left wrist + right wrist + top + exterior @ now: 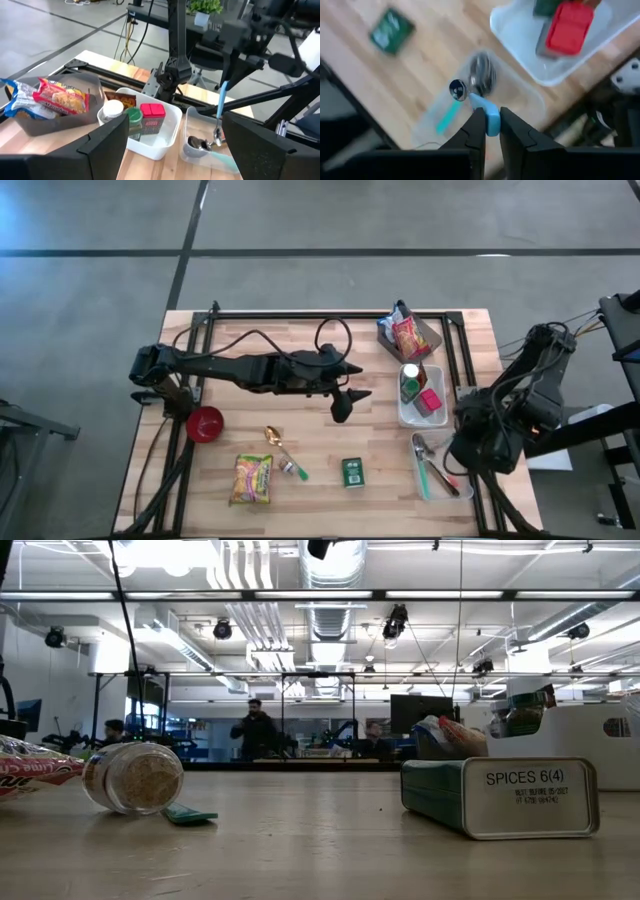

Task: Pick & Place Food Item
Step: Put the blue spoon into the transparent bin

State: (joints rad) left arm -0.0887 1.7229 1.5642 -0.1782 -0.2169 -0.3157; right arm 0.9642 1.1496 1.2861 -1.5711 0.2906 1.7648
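Note:
A yellow noodle packet (252,478), a green spice tin (352,471) and a small jar (290,467) lying on its side rest on the wooden table near its front edge. My left gripper (358,382) hangs open above the table's middle and points toward the trays on the right; nothing is between its fingers. At the table's right edge, my right gripper (468,442) is shut on a blue-handled spoon (220,107) above a clear utensil tray (436,467). My right gripper pinches the spoon's blue handle (490,118) between its two fingers, near the handle's free end. The fingers come from above and point steeply down. The spoon hangs below them, bowl end (217,136) lowest, over the clear tray; whether it touches the tray I cannot tell.
A white tray (410,418) holds spice jars, a red-lidded one (152,116) among them. At the far right a grey tray (432,337) holds snack packets. A red bowl (205,423) and a gold spoon (272,437) lie at the left. More utensils (482,75) lie in the clear tray.

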